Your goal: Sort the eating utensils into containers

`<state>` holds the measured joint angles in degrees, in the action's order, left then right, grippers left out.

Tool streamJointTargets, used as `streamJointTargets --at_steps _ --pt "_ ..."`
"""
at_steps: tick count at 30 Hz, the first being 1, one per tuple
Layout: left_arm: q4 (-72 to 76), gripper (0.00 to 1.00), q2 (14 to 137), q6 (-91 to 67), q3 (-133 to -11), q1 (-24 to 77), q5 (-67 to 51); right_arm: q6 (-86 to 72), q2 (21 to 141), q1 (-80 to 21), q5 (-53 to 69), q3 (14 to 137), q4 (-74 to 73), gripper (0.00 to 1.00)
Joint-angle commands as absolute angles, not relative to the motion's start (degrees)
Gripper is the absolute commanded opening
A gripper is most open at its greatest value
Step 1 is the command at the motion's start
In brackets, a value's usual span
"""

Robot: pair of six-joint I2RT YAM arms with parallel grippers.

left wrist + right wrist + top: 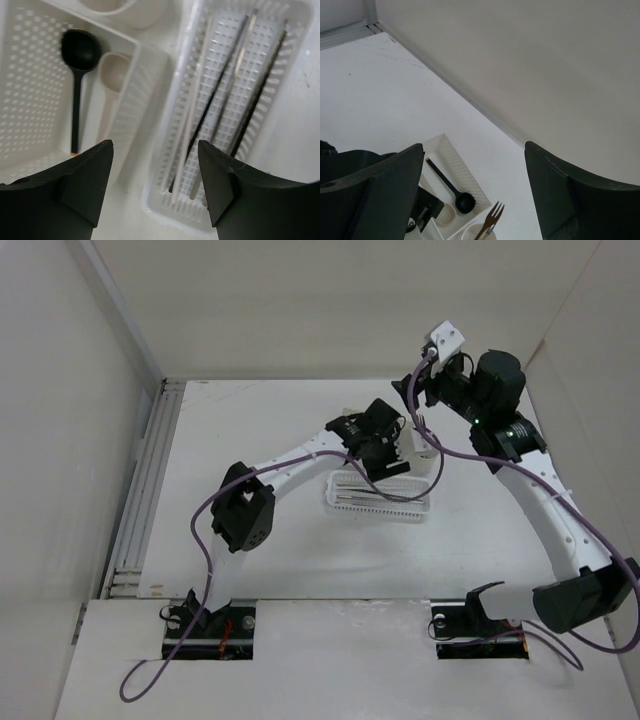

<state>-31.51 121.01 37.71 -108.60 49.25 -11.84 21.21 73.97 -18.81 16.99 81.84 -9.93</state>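
Observation:
The white square box (30, 85) holds the black spoon (79, 50) and the beige spoon (113, 70). Next to it, the long mesh basket (165, 212) holds dark sticks (216, 95) and pale sticks (192, 115). My left gripper (155, 165) is open and empty, above the gap between box and basket. My right gripper (474, 150) is open and empty, raised well above the box (462, 170). Below it, the brown fork (491, 220) stands in the cream cup (472, 234), beside the black spoon (465, 201). In the top view the left gripper (385, 462) hovers over the basket (375, 510), and the right gripper (412, 392) is behind it.
The cream cup's rim (125, 12) sits just beyond the box. A back wall and a right side wall (590, 350) close in the table. A metal rail (145, 490) runs along the left edge. Purple cables (205, 530) trail from both arms.

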Motion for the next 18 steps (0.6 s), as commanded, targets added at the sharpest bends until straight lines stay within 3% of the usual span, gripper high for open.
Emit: streamJointTargets --at_steps 1,5,9,14,18 --pt "-28.0 0.66 114.6 32.3 -110.9 46.9 -9.5 18.5 75.1 -18.6 20.5 88.3 -8.6 0.87" --pt "-25.6 0.66 110.5 25.3 -107.8 43.8 -4.5 15.9 77.3 -17.3 16.2 92.1 -8.6 0.87" --pt "-25.0 0.64 107.0 12.9 -104.7 34.8 -0.1 9.0 78.8 -9.6 7.1 93.9 -11.6 0.96" --pt "-27.3 0.63 107.0 -5.5 -103.4 10.3 3.8 -3.0 81.9 5.0 -2.4 94.9 -20.6 1.0" --pt "-26.4 0.63 106.0 -7.8 -99.2 -3.9 5.4 -12.6 78.1 20.2 -9.3 84.8 -18.3 1.0"
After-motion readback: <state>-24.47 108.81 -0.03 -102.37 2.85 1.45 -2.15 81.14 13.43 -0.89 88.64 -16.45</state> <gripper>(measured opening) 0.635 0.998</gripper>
